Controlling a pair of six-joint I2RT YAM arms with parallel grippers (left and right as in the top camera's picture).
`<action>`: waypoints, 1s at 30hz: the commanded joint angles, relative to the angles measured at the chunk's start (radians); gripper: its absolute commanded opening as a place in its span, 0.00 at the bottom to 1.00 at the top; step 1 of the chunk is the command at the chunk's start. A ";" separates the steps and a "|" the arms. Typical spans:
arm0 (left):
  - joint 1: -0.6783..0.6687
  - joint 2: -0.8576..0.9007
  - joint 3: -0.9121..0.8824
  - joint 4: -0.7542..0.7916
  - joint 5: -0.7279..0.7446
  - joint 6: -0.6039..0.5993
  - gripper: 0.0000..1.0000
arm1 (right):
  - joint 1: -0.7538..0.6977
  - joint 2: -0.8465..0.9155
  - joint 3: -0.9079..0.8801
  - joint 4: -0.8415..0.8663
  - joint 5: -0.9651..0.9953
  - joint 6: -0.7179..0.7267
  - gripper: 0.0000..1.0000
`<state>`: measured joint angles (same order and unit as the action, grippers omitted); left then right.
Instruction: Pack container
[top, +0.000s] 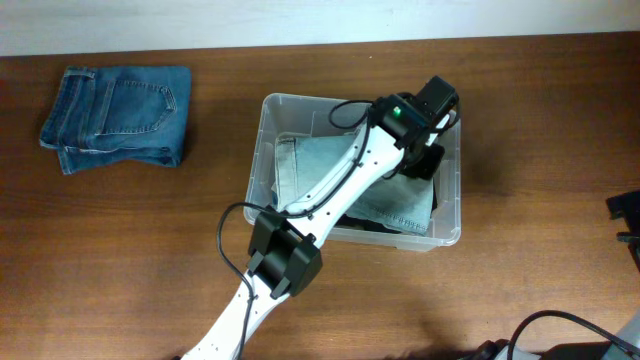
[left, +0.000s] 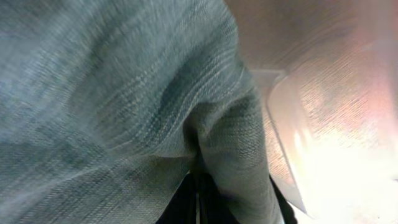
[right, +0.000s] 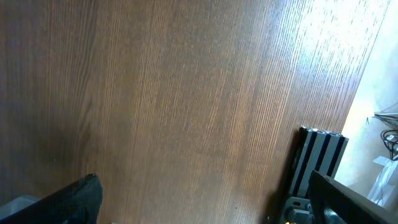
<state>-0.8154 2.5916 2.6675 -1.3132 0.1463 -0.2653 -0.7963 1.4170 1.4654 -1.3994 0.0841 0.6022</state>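
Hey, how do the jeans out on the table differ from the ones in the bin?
Colour: the table jeans are darker blue; the bin jeans are pale. Place: the table jeans lie on the bare table; the bin jeans sit inside the container. Handling: the table jeans are untouched, while the left gripper is shut on the bin jeans. Both are folded denim.

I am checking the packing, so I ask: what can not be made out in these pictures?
Left gripper: overhead, fingertips hidden under its own wrist; left wrist, buried in blurred light jeans.
Container base: overhead, covered by the jeans and left arm.
Right gripper: overhead, cut off by the right edge.
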 joint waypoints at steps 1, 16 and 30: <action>-0.016 0.040 0.000 -0.025 0.024 0.004 0.05 | -0.003 0.000 -0.004 0.000 0.005 0.009 0.98; 0.003 0.030 0.106 -0.088 0.056 0.009 0.05 | -0.003 0.000 -0.004 0.000 0.005 0.009 0.98; 0.043 0.000 0.202 0.024 -0.028 0.011 0.05 | -0.003 0.000 -0.004 0.000 0.005 0.009 0.98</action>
<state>-0.7654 2.6125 2.8887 -1.3235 0.1631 -0.2649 -0.7963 1.4170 1.4658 -1.3994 0.0841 0.6014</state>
